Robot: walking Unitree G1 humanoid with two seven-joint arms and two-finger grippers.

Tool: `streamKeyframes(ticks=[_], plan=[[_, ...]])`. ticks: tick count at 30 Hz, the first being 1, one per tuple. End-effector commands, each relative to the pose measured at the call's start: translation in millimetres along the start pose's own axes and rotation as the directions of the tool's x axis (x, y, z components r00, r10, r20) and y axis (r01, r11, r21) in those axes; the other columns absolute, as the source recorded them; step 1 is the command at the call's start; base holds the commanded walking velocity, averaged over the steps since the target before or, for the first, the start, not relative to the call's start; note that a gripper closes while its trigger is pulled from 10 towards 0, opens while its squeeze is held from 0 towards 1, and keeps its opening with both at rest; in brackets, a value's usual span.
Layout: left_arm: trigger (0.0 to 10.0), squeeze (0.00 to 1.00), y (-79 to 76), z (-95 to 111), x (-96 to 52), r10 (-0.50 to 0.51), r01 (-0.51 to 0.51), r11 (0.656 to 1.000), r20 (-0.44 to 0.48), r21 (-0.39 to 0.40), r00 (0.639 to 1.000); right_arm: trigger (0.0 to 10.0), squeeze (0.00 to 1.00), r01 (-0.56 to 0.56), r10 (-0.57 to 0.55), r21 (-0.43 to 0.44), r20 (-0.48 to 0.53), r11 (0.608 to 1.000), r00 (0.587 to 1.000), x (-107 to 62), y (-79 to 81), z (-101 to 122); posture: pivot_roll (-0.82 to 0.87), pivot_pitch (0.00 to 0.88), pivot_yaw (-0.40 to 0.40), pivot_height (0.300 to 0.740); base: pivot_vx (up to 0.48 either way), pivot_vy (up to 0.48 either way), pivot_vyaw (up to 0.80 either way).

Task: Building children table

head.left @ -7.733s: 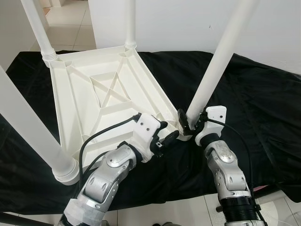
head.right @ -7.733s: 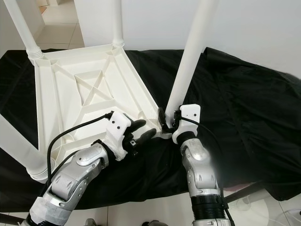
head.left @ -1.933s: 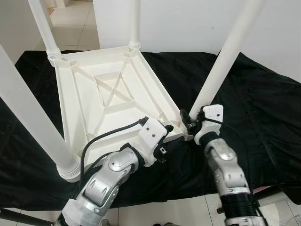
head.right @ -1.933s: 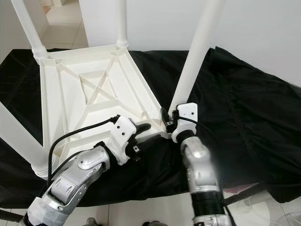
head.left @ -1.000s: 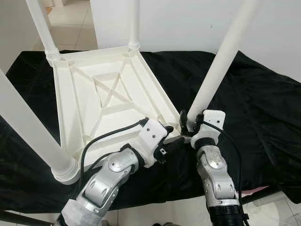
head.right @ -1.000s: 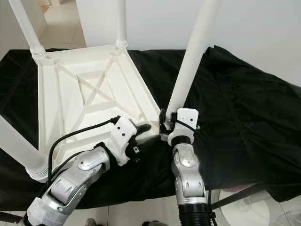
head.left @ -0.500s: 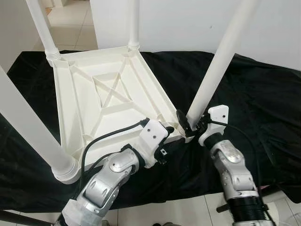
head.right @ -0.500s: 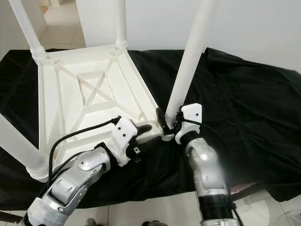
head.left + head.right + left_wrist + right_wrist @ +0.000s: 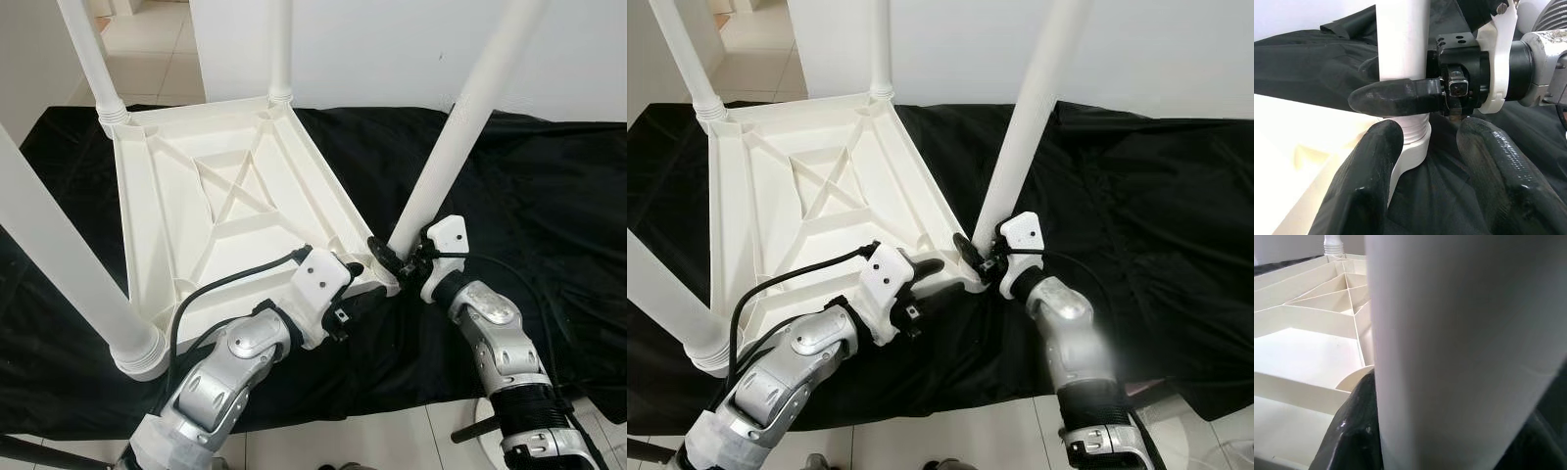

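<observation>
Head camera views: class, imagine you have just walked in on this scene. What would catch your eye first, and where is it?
An upside-down white plastic table lies on a black cloth, its legs pointing up. At its near right corner the right gripper is clamped around the base of one white leg, jaws on either side. The left gripper rests at the table's near edge beside that corner, jaws open.

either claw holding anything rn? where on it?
Right claw is clamped on the near-right table leg, at its base just above the corner socket. Left claw is open beside that socket, holding nothing.
</observation>
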State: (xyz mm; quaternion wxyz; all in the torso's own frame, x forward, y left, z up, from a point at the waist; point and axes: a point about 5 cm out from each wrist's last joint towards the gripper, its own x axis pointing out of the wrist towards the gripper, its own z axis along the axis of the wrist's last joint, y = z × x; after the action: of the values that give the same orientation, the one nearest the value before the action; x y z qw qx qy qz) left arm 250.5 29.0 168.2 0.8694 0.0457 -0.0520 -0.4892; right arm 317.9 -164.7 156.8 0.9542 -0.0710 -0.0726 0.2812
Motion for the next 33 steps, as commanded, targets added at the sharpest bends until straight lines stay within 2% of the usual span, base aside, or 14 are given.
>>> streamKeyframes(ticks=[1, 2, 3, 9, 13, 16, 18, 19, 23, 26, 28, 29, 31, 33], plan=[[10.0, 0.00, -2.5, -0.7, -0.1, -0.043, 0.043, 0.999, -0.007, 0.009, 0.999, 2.8, 0.00, 0.000, 0.000, 0.002, -0.027, 1.000, 1.000, -4.5, -1.5, -6.2, -0.03, 0.103, -0.060, 0.740, 0.000, 0.000, 0.00], [10.0, 0.00, -2.5, -0.7, -0.1, -0.043, 0.043, 0.999, -0.007, 0.009, 0.999, 2.8, 0.00, 0.000, 0.000, 0.002, -0.027, 1.000, 1.000, -4.5, -1.5, -6.2, -0.03, 0.103, -0.060, 0.740, 0.000, 0.000, 0.00], [10.0, 0.00, -2.4, -0.8, -0.7, -0.044, 0.044, 0.999, -0.008, 0.008, 0.999, 10.0, 0.00, -0.001, 0.002, 0.012, -0.025, 1.000, 1.000, -5.1, -0.3, -6.6, -0.02, 0.105, -0.057, 0.740, 0.000, 0.000, 0.00], [10.0, 0.00, -1.7, -1.2, -2.3, -0.049, 0.049, 0.999, -0.014, 0.010, 0.999, 10.0, 0.00, 0.052, -0.053, 0.054, 0.017, 0.997, 0.998, -4.6, 2.1, -0.4, -0.03, 0.108, -0.049, 0.740, 0.000, 0.000, 0.00], [10.0, 0.00, -2.7, -1.3, -2.0, -0.056, 0.057, 0.998, -0.015, 0.010, 0.998, 10.0, 0.00, 0.100, -0.101, 0.047, 0.010, 0.994, 0.995, -3.2, 3.6, 0.9, -0.03, 0.108, -0.045, 0.740, 0.000, 0.000, 0.00], [10.0, 0.00, -3.5, -2.0, -1.7, -0.062, 0.063, 0.998, -0.017, 0.009, 0.998, 10.0, 0.00, 0.198, -0.198, 0.053, 0.009, 0.979, 0.980, -1.9, 7.9, 2.3, -0.04, 0.108, -0.043, 0.740, 0.000, 0.000, 0.00], [10.0, 0.00, -3.6, -2.3, -1.7, -0.063, 0.063, 0.998, -0.017, 0.008, 0.998, 10.0, 0.00, 0.220, -0.220, 0.053, 0.010, 0.974, 0.975, -2.0, 11.2, 1.9, -0.04, 0.109, -0.043, 0.740, 0.000, 0.000, 0.00], [10.0, 0.00, -4.1, -2.5, -1.4, -0.064, 0.064, 0.998, -0.017, 0.008, 0.998, 10.0, 0.00, 0.258, -0.260, 0.077, 0.012, 0.963, 0.966, -2.5, 14.6, 0.8, -0.04, 0.109, -0.043, 0.740, 0.000, 0.000, 0.00], [10.0, 0.00, -4.4, -2.5, -1.2, -0.065, 0.065, 0.998, -0.017, 0.007, 0.998, 10.0, 0.00, 0.284, -0.286, 0.095, 0.012, 0.954, 0.958, -3.0, 16.8, 0.1, -0.04, 0.109, -0.043, 0.740, 0.000, 0.000, 0.00], [10.0, 0.00, -4.8, -2.6, -0.7, -0.066, 0.067, 0.998, -0.016, 0.006, 0.998, 10.0, 0.00, 0.358, -0.361, 0.123, -0.001, 0.926, 0.933, -3.9, 22.2, -2.4, -0.05, 0.110, -0.043, 0.740, 0.000, 0.000, 0.00], [10.0, 0.00, -5.3, -3.1, -0.5, -0.069, 0.069, 0.998, -0.016, 0.004, 0.997, 10.0, 0.00, 0.447, -0.448, 0.136, -0.031, 0.884, 0.894, -4.5, 29.9, -6.2, -0.05, 0.108, -0.049, 0.740, 0.000, 0.000, 0.00], [10.0, 0.00, -5.3, -3.1, -0.5, -0.069, 0.069, 0.998, -0.016, 0.004, 0.997, 10.0, 0.00, 0.447, -0.448, 0.136, -0.031, 0.884, 0.894, -4.5, 29.9, -6.2, -0.05, 0.108, -0.049, 0.740, 0.000, 0.000, 0.00], [10.0, 0.00, -5.8, -3.2, -0.3, -0.071, 0.071, 0.997, -0.016, 0.004, 0.997, 10.0, 0.00, 0.495, -0.493, 0.124, -0.047, 0.860, 0.869, -5.1, 34.2, -8.1, -0.05, 0.108, -0.050, 0.740, 0.000, 0.000, 0.00], [10.0, 0.00, -6.1, -3.5, -0.2, -0.071, 0.071, 0.997, -0.016, 0.003, 0.997, 10.0, 0.00, 0.534, -0.528, 0.148, -0.077, 0.833, 0.846, -4.9, 39.2, -10.1, -0.04, 0.106, -0.056, 0.740, 0.000, 0.000, 0.00]])
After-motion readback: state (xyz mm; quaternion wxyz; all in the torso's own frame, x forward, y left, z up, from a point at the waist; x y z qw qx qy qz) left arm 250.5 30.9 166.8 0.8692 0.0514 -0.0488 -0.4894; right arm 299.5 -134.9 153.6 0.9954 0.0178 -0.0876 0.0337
